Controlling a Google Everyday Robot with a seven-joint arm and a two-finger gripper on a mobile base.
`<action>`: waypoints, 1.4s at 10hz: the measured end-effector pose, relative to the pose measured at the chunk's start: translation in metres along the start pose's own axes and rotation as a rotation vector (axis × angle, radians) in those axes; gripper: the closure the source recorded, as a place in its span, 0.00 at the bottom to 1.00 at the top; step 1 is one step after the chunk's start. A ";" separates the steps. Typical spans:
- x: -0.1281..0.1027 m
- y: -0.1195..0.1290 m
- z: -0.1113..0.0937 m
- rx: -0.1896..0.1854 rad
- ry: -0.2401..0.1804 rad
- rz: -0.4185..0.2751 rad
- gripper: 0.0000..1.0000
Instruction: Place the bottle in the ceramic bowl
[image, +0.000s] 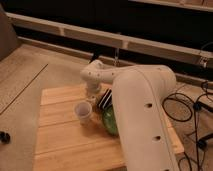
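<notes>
Reaching down over the wooden bench (60, 135), the tool (104, 99) is seen just behind the left edge of the ceramic bowl (109, 121). Its dark fingers are pressed together. Whether anything is held between them cannot be told. The bottle (91, 91) cannot be clearly made out. It is not inside the bowl. A white cup (83, 111) is stood just left of the bowl. The bowl's right side is hidden by the arm. Black cables (180, 107) are spread on the floor (20, 75), well to the right of the bowl.
</notes>
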 end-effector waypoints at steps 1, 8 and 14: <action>-0.013 -0.006 -0.020 0.017 -0.041 -0.004 1.00; 0.024 -0.083 -0.150 0.181 -0.182 0.100 1.00; 0.027 -0.082 -0.148 0.182 -0.179 0.095 1.00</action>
